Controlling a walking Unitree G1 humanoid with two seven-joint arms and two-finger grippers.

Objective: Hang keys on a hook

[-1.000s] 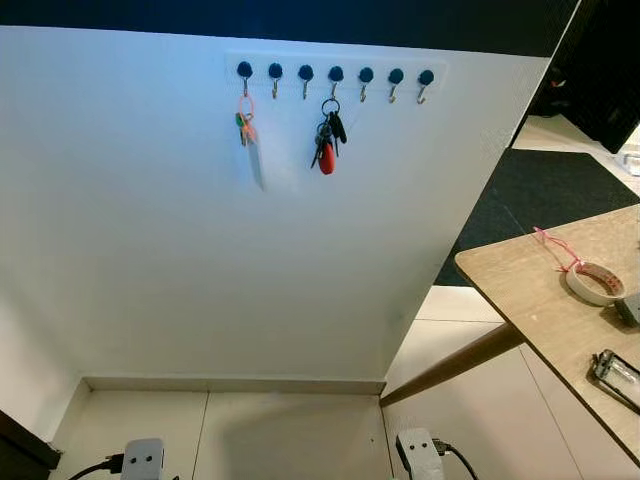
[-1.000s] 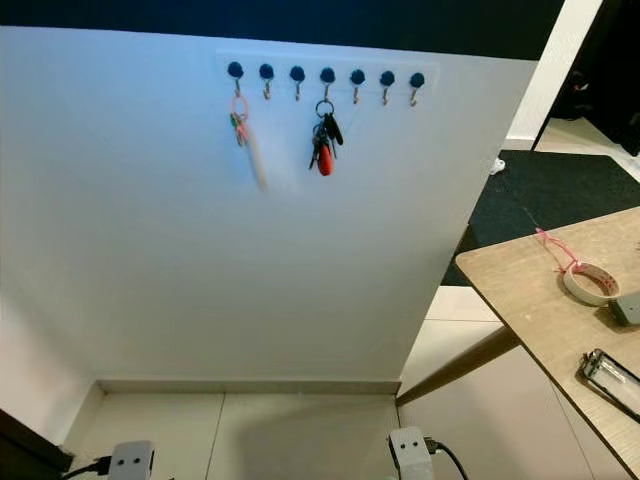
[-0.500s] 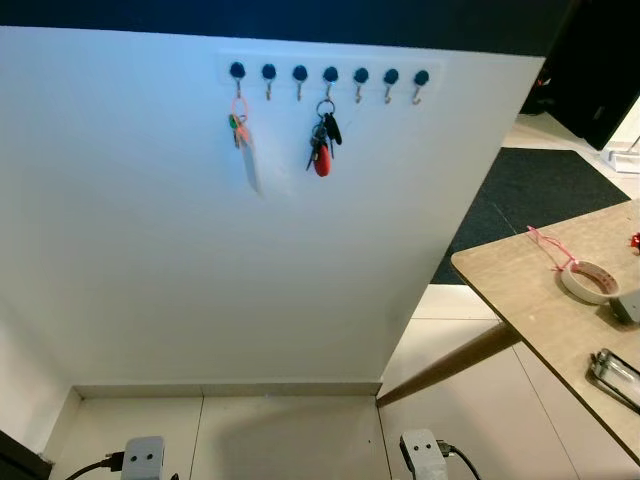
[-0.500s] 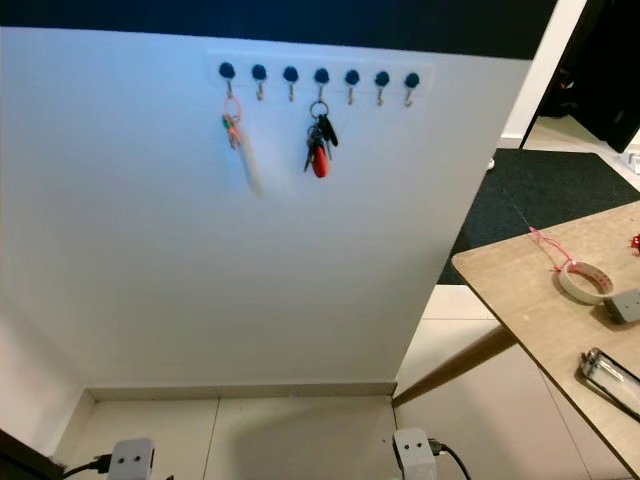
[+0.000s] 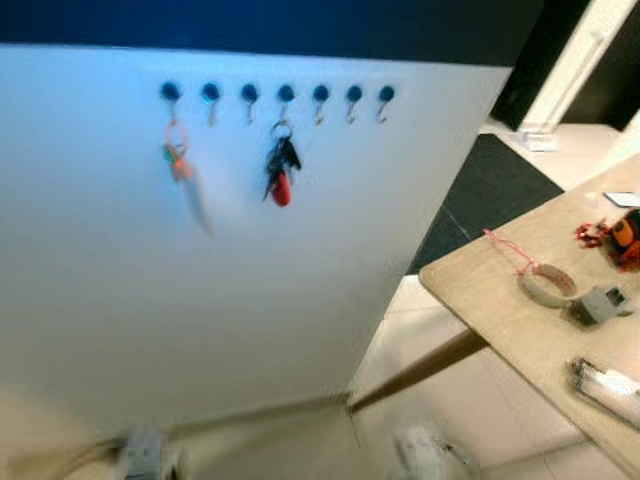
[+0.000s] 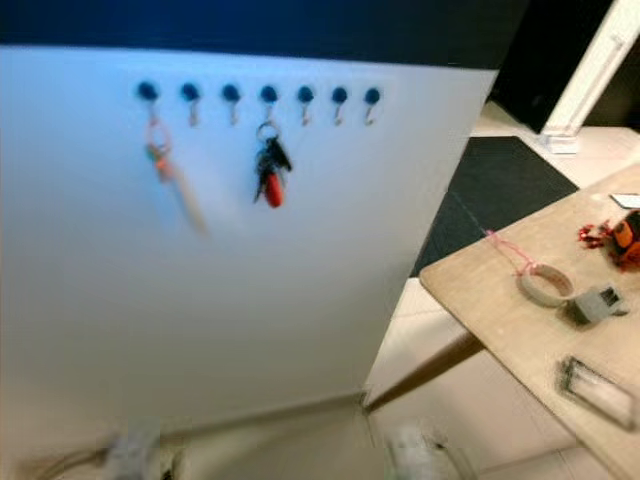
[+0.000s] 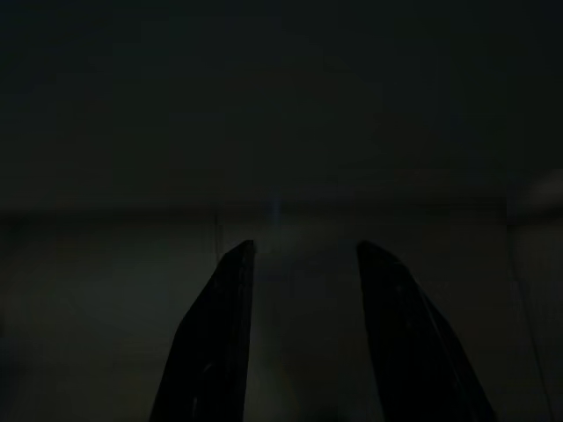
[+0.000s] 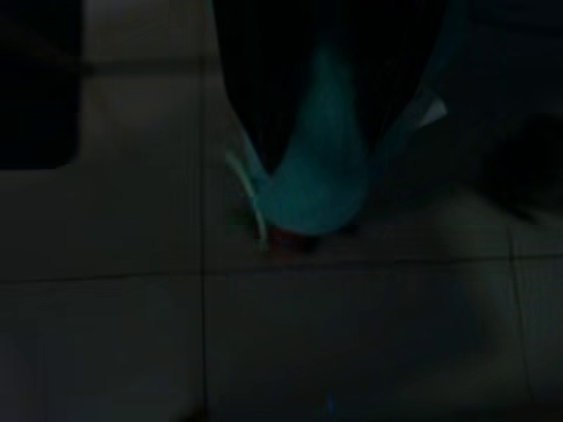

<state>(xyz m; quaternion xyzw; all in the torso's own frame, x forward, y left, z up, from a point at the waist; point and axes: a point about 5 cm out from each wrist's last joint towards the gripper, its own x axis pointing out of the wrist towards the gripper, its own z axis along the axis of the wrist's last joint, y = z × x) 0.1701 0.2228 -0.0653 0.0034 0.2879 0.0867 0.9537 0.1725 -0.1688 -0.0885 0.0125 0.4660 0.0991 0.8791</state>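
A row of several dark-knobbed hooks runs high on the white wall. One hook holds a bunch of keys with a red fob. The leftmost hook carries an orange ring with a pale tag. Three hooks at the right end are bare. In the dark right wrist view my right gripper hangs over floor tiles, shut on a teal fob with a pale cord and a red bit below it. My left gripper hangs idle in the dark, its fingers apart with nothing between them.
A wooden table juts in from the right with a tape roll, a grey block, an orange item and a clear case. A dark rug lies past the wall's right edge. The eye views are blurred.
The whole picture has shifted left and blurred, so the camera has turned right. More of the table and its far items show. The hung keys stay on their hooks.
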